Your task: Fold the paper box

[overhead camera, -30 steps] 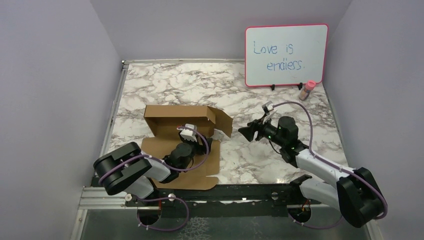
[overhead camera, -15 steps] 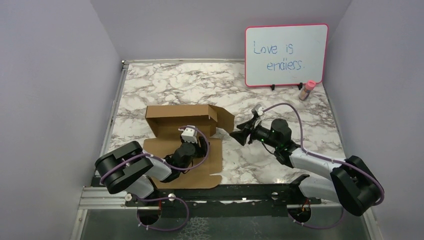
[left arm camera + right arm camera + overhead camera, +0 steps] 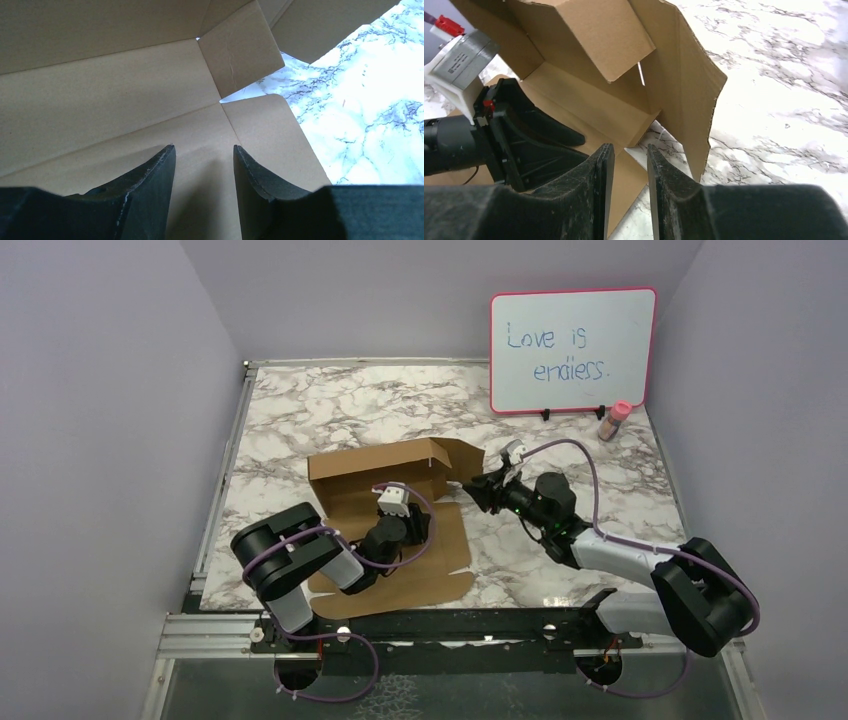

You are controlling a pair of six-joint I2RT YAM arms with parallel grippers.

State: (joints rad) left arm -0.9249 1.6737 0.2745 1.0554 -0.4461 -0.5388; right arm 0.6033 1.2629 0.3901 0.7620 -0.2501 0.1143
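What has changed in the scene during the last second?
The paper box slid right and turned slightly, the left gripper moving with it above its base panel. The right gripper advanced left to the box's right flap. Both narrowed their jaws but hold nothing. The whiteboard and small bottle stayed put.

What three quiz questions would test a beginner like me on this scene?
1. True or false: the cardboard box is folded fully shut.
2. What stands beside the whiteboard? A a mug; B a pink-capped bottle; C a book.
3. Fill in: the whiteboard reads "Love is ____."
Key: 1 false, its flaps stand open. 2 B. 3 endless.
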